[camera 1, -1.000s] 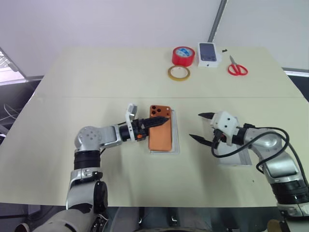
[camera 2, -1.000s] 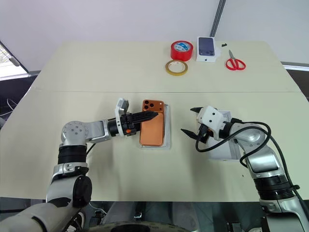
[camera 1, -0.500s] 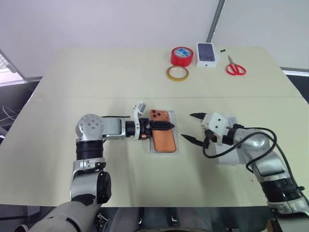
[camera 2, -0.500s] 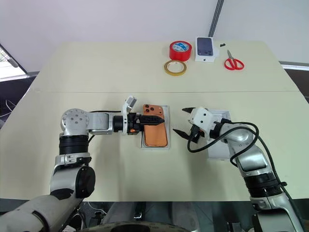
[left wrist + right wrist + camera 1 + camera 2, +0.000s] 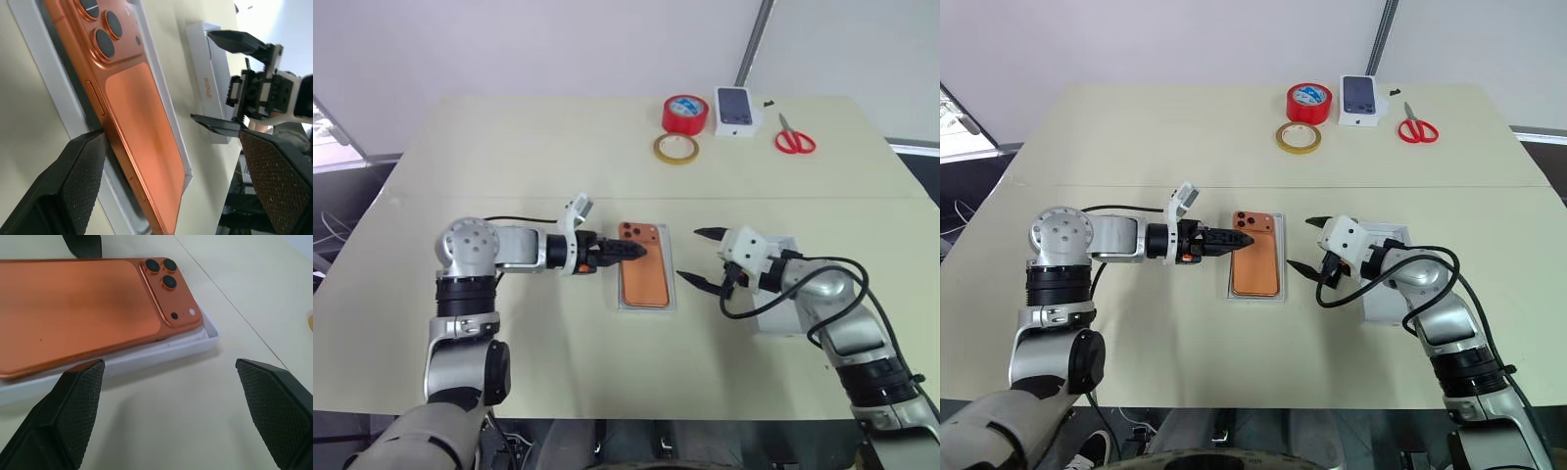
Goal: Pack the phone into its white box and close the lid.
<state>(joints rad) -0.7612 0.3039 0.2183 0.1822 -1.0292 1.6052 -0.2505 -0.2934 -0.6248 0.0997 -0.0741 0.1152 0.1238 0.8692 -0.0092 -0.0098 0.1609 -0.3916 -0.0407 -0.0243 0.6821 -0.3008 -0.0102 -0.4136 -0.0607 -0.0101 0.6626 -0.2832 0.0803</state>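
Two grippers: left gripper (image 5: 625, 252) and right gripper (image 5: 701, 258) flanked the tray, fingers spread, empty
Phone: phone (image 5: 644, 275) lay camera-up in white box (image 5: 671, 305), mid-table (seemingly placed)
Lid: lid (image 5: 781, 318) waited under the right arm, probably next

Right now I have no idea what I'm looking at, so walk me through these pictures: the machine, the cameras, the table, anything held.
It is a humanoid robot with two arms, each ending in a two-fingered black gripper. Two pictures look down from its head; the other two look along each gripper from its wrist.

On the table, the phone lies camera side up in the white box. The left gripper sits at the phone's camera end; the right gripper faces it from the other side. Both are open and hold nothing. The lid lies under the right arm. At the far edge are red tape, a tan tape ring, a small box and scissors.
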